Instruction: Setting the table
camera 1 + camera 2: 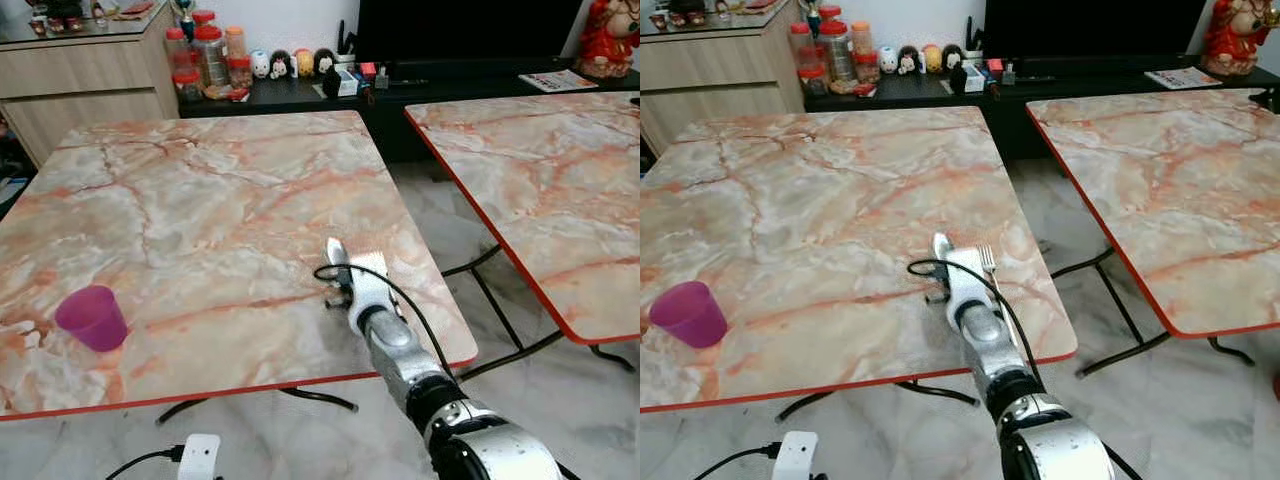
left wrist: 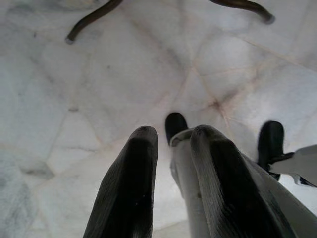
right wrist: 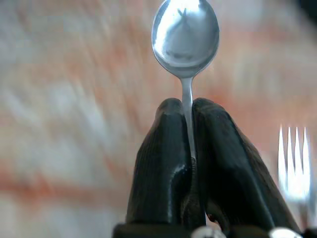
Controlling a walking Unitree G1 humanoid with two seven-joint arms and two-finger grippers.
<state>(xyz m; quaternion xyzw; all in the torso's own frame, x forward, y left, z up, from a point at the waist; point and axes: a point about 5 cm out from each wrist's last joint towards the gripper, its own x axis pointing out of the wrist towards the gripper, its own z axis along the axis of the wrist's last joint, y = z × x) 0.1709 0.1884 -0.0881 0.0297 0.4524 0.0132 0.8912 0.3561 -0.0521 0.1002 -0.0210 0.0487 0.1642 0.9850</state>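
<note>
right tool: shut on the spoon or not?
Shut. In the right wrist view the right tool has both black fingers pressed against the spoon handle, bowl sticking out beyond the tips, over the table.

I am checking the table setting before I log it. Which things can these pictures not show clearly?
- Spoon: handle hidden between right gripper fingers.
- Fork: handle behind the arm in the eye views; cut by the edge in the right wrist view.
- Table: blurred in the right wrist view.
</note>
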